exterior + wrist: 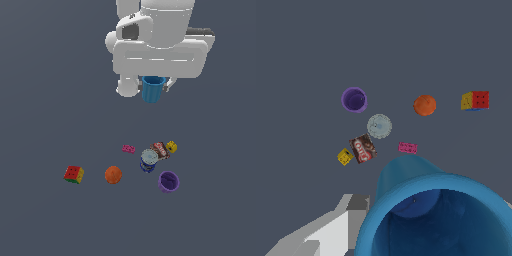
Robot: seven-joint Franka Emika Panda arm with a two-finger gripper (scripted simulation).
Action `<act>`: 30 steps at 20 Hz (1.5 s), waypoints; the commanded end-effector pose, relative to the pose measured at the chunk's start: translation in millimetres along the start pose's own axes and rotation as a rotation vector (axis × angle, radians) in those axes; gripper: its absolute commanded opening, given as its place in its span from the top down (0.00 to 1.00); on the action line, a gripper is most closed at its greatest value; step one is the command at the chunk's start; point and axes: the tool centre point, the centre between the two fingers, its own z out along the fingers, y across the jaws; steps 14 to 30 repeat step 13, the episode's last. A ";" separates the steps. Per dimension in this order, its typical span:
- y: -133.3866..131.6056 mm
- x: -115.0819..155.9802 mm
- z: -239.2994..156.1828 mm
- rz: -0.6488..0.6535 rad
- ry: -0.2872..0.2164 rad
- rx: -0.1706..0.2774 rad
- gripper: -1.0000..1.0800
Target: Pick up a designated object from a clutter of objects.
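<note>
Plain grey floor [45,100] under scattered clutter, hand [154,86] clamped on blue cup [152,90].

I can't read any text for certain. The red-brown packet [362,148], at the wrist picture's centre left, carries pale lettering too blurred to make out; in the exterior view [160,149] it is equally unreadable.

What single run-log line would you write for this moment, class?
phase: lifted | gripper: shut on blue cup | cup: upright, clear of the floor | left on floor: purple cup, can, ball, cube
</note>
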 end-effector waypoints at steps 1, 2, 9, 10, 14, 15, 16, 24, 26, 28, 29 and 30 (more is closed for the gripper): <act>-4.0 4.4 -11.2 0.000 0.000 0.000 1.00; -5.4 5.8 -14.5 0.000 0.000 0.000 1.00; -10.8 12.2 -28.5 0.000 0.000 0.000 1.00; -11.1 12.6 -29.2 0.000 0.000 0.000 1.00; -11.3 13.1 -29.8 0.000 0.000 0.000 1.00; -11.3 13.1 -29.8 0.000 0.000 0.000 1.00; -11.3 13.1 -29.8 0.000 0.000 0.000 1.00; -11.3 13.1 -29.8 0.000 0.000 0.000 1.00; -11.3 13.1 -29.8 0.000 0.000 0.000 1.00; -11.3 13.1 -29.8 0.000 0.000 0.000 1.00; -11.3 13.1 -29.8 0.000 0.000 0.000 1.00; -11.3 13.1 -29.8 0.000 0.000 0.000 1.00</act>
